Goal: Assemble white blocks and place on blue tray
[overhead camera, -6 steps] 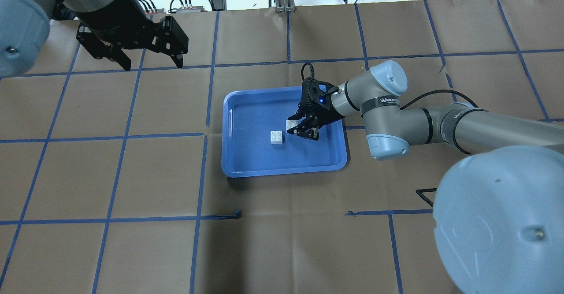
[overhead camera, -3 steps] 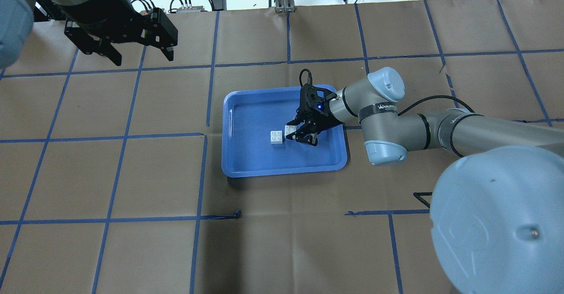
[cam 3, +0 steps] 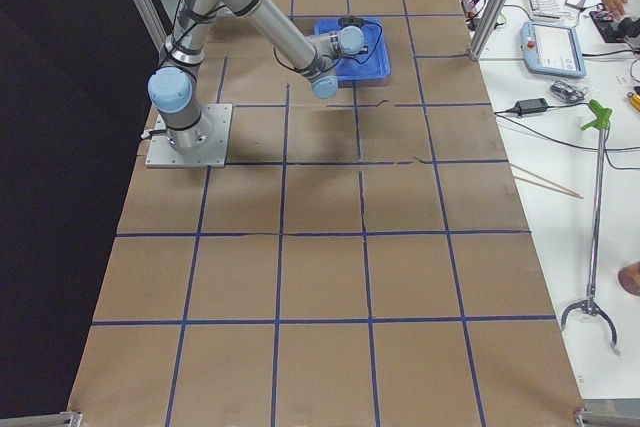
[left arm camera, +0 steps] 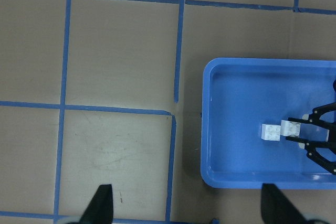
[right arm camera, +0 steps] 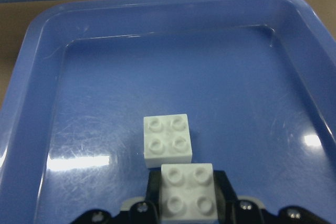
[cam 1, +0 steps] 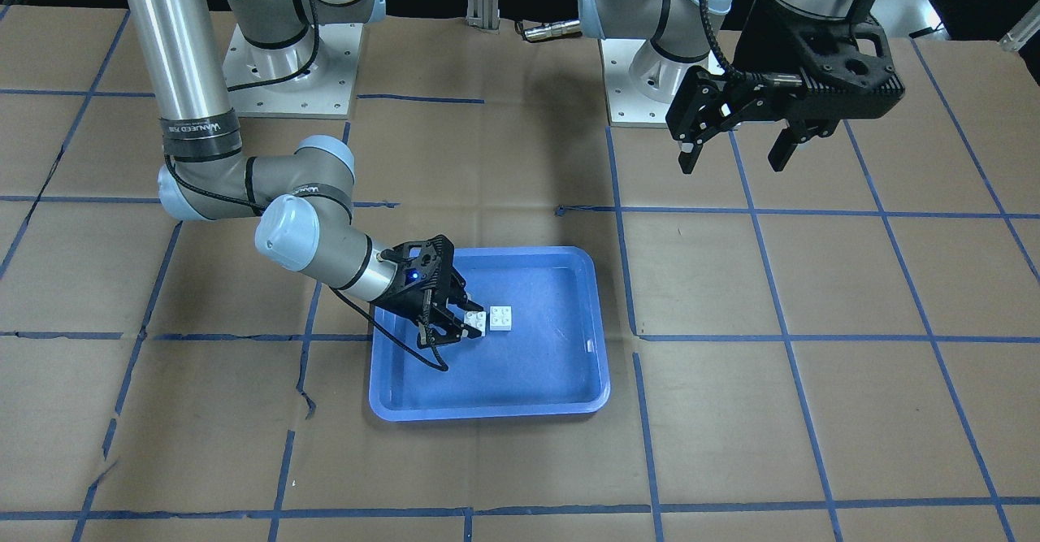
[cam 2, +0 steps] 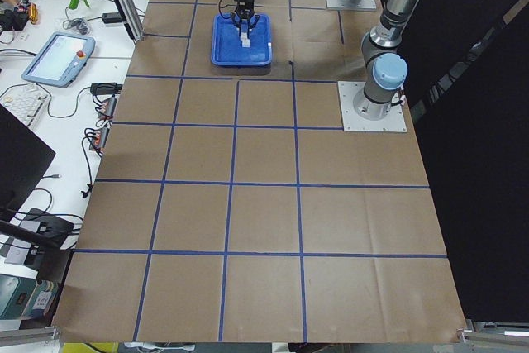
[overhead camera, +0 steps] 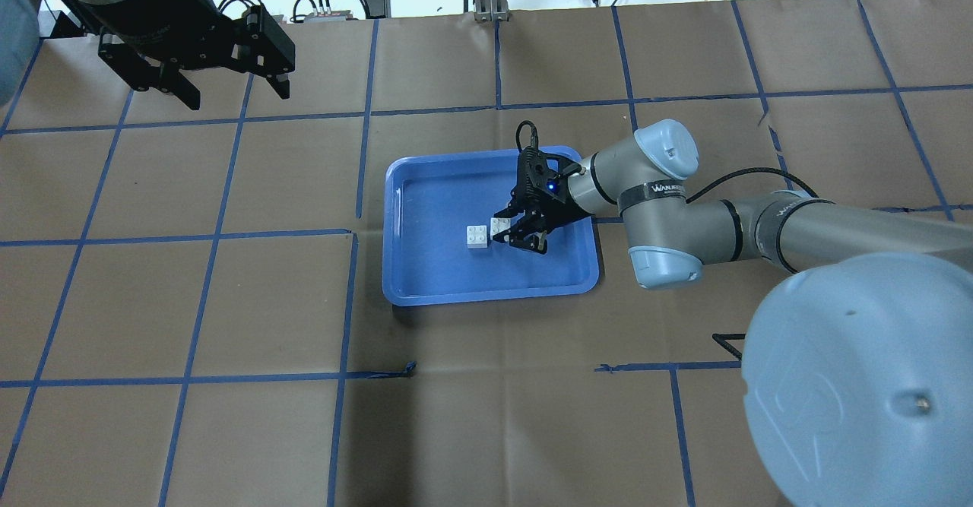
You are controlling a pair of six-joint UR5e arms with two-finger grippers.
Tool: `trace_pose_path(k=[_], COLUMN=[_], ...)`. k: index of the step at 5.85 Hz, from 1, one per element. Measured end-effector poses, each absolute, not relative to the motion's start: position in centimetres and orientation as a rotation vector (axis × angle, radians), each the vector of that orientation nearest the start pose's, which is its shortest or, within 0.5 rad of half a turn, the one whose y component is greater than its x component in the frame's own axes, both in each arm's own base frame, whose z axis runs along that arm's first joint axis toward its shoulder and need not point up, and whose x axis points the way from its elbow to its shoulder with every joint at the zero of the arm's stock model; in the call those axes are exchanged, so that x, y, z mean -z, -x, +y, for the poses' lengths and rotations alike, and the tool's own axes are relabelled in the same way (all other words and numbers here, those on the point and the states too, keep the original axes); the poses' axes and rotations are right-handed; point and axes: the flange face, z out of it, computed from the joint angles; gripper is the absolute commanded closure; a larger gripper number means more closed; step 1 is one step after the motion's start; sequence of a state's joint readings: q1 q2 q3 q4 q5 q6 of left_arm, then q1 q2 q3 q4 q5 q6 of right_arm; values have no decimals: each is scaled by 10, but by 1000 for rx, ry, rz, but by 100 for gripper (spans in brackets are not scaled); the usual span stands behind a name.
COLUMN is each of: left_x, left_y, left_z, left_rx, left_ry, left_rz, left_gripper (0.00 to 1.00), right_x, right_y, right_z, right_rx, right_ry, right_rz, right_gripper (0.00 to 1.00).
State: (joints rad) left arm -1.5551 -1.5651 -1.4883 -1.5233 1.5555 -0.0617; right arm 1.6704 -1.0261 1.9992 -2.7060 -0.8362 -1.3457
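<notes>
The glossy rectangular blue plastic tray (overhead camera: 426, 279) lies on the brown paper-covered counter (overhead camera: 228, 302), its long axis side to side. Inside it, one small white square studded brick (right arm camera: 167, 138) sits studs-up. The right pincer (overhead camera: 502, 228) pinches the second white brick (right arm camera: 187, 195), also studs-up, just beside the first. The left pincer (overhead camera: 236, 95) hangs spread, well apart from the tray.

A black band (overhead camera: 660, 186) on the right arm (overhead camera: 836, 222), beside its wrist joint, carries white capitals reading "WANJEE…"; the last letters are unclear. A second black band (cam 1: 201, 130) on the same arm's long tube bears the same word, followed by characters too small to read.
</notes>
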Motion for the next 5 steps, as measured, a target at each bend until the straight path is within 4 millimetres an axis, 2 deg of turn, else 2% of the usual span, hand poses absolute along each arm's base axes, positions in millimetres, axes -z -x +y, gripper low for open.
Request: trace_pose_path(k=[5], left_x=[-538], left_y=[126], left_z=[-502], left_rx=[220], left_ry=[125], left_rz=[3154], left_gripper=[1], right_x=[-144], right_y=[-261], right_z=[-525], right_rx=[729], right_ry=[1749], right_rz=[1838], right_gripper=[63])
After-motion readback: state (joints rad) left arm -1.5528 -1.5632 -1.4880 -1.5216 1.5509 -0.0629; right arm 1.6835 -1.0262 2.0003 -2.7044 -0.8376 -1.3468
